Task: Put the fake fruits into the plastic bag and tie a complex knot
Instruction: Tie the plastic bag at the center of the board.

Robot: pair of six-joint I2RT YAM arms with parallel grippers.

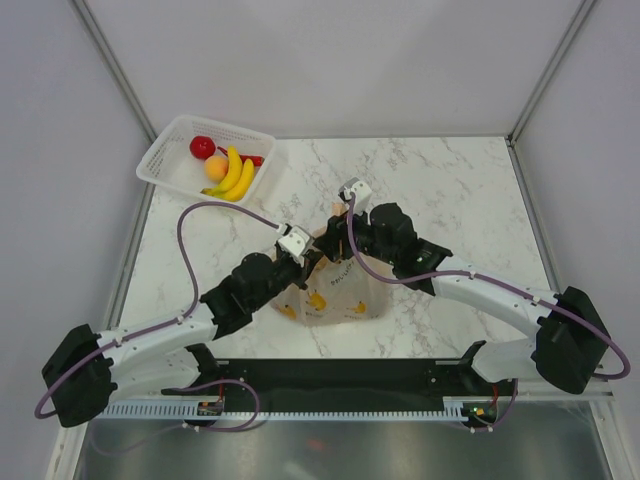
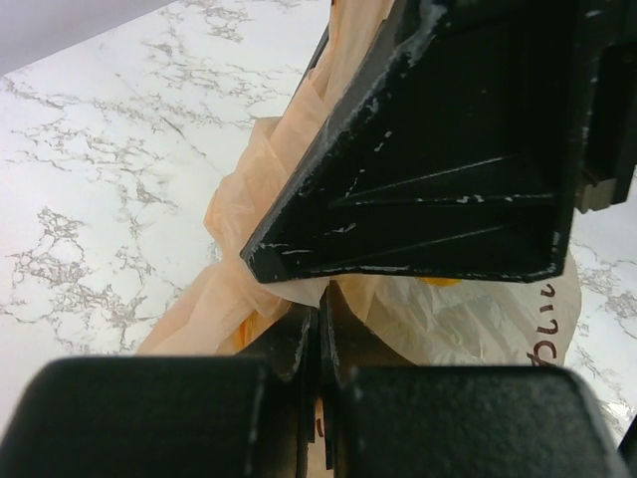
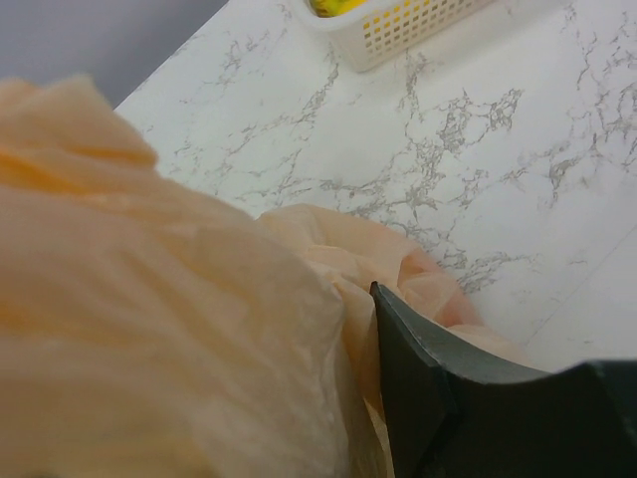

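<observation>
The bag (image 1: 335, 295) is held up over the worktop (image 1: 450, 190), its film at both sets of fingers. The left fingers (image 2: 289, 344) are pressed together at its gathered film. Only one of the right fingers (image 3: 418, 398) shows, but they are partly open. The step is probably opening the mouth: anchor one edge and draw the other away slowly. Well beyond the left fingers, one basket (image 1: 161, 144) holds one apple (image 1: 202, 147), one peach (image 1: 215, 166), two bananas (image 1: 235, 175) and one chili (image 1: 255, 160).

Top external: high behind the arm bases, looking down over the whole bench (image 1: 450, 190).
Left wrist: tight against the plastic bag (image 2: 259, 199).
Right wrist: close on bag, facing the basket (image 3: 398, 30).
Shared: bag in all views.
</observation>
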